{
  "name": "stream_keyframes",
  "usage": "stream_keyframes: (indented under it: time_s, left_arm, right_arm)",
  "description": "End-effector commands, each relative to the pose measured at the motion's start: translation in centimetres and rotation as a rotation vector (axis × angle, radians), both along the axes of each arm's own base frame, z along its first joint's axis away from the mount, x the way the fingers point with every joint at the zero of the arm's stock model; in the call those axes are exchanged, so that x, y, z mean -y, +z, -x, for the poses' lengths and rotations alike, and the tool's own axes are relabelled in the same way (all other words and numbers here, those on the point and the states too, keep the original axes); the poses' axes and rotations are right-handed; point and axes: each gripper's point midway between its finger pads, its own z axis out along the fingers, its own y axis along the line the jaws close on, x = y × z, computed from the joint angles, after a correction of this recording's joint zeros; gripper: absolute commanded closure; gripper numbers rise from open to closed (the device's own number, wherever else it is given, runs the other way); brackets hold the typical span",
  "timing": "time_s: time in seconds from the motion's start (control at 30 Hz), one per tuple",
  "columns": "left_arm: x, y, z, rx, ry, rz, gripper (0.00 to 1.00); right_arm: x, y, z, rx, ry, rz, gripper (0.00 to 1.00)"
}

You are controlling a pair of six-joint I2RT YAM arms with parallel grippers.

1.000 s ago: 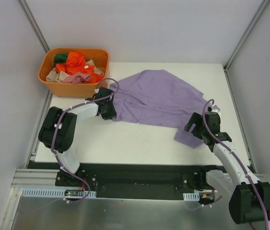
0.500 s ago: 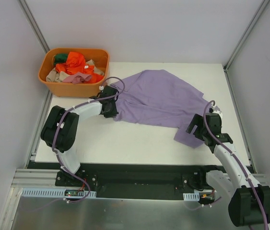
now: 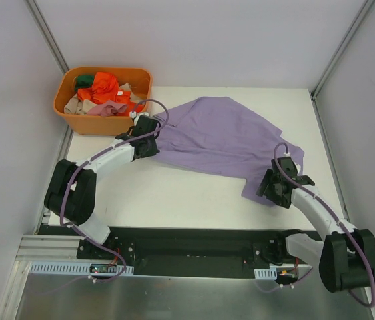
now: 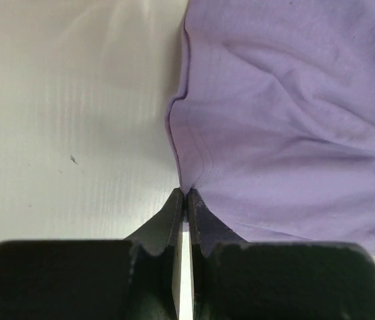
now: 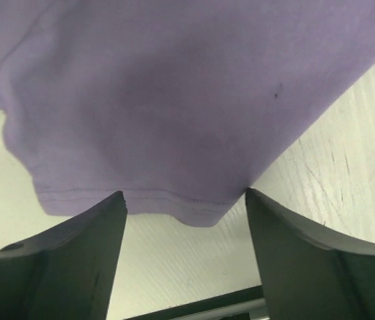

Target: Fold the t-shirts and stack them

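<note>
Left wrist view is showing the left fingers (image 4: 182,202) clenching tight on the stitched hem of the lavender t-shirt (image 4: 294,120), soft wrinkled cloth lying spread across the white worktop (image 3: 174,193). The right fingers (image 3: 269,188) are standing wide apart, straddling a rounded hemmed corner at the shirt's near right, starting to close on it. Crumpled orange-red, green, beige and pink t-shirts (image 3: 104,90) are sitting heaped in the orange tub (image 3: 74,120) beside the left arm.
</note>
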Motion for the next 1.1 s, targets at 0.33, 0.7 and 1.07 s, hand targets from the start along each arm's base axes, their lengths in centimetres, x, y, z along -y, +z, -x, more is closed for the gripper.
stream_keyframes:
  time_s: [0.33,0.7,1.07]
  left_arm:
    - [-0.8,0.8,0.5,0.022,0.011,-0.023,1.0]
    - [0.1,11.3,-1.3,0.271,-0.003,0.088,1.0]
    - [0.4,30.2,-0.4,0.687,-0.09,0.23,1.0]
  right_arm:
    - [0.2,-2.2,0.5,-0.108,-0.092,0.016,0.74]
    - [1.5,10.4,-5.2,0.313,-0.066,0.04,0.99]
    - [5.8,34.7,-6.7,0.897,-0.182,0.135,0.99]
